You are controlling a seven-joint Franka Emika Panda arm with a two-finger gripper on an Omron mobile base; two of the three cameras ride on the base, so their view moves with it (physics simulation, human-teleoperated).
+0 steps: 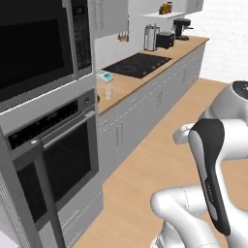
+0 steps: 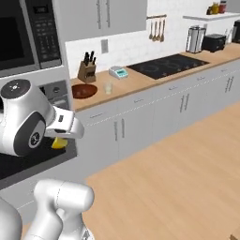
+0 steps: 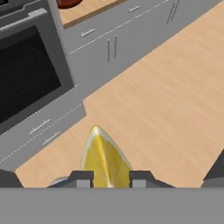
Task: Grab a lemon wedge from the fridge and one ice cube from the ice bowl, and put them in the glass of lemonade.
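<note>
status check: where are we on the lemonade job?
Done: the lemon wedge is picked, pinched between the fingers of the gripper, over the wood floor by the oven. In hand: carrying it; it also shows yellow under the hand. Left: drop it in the glass of lemonade beside the ice bowl, then fetch one ice cube.

The wooden table (image 2: 140, 82) carries the ice bowl (image 2: 84, 91) at its left end (beside it, the glass of lemonade (image 2: 108, 87)), with a knife block (image 2: 87, 71) behind the bowl.
</note>
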